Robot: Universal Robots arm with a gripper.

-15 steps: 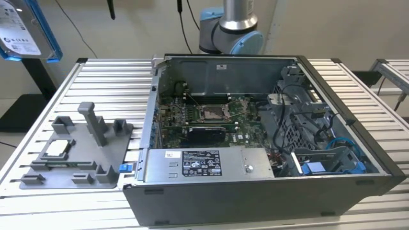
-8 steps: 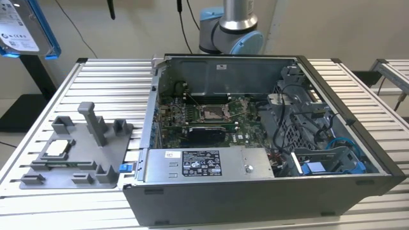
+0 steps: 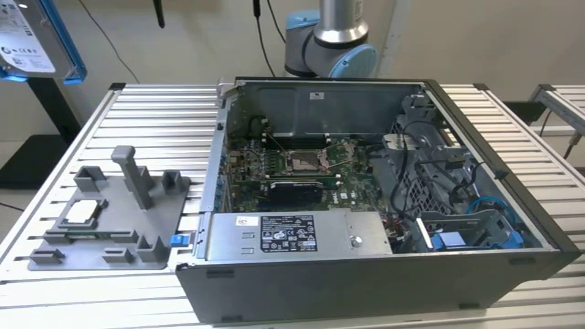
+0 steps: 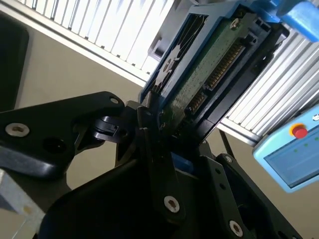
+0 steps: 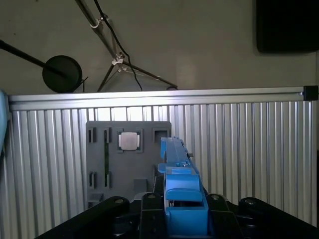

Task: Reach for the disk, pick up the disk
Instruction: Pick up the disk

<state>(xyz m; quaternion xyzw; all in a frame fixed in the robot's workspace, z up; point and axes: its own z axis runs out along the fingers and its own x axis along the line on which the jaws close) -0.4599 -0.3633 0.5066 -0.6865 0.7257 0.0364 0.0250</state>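
Observation:
The disk (image 3: 32, 38) hangs high at the exterior view's upper left, its white label and blue frame showing, well above the table. In the second wrist view the disk (image 4: 209, 69) shows its green circuit board and blue frame, and my gripper (image 4: 167, 122) is shut on its lower end with black fingers (image 4: 149, 124) pressed to its sides. In the first wrist view the disk (image 5: 177, 164) is seen edge-on as a blue strip rising from my gripper (image 5: 182, 201).
An open computer case (image 3: 475, 171) stands mid-table with a motherboard and a silver power-supply box (image 3: 292, 233). A grey fixture (image 3: 119, 233) holding a square chip (image 3: 82, 212) lies at the exterior view's left. The arm's base (image 3: 329, 41) is behind the case. A light-blue pendant (image 4: 294, 149) sits off the table.

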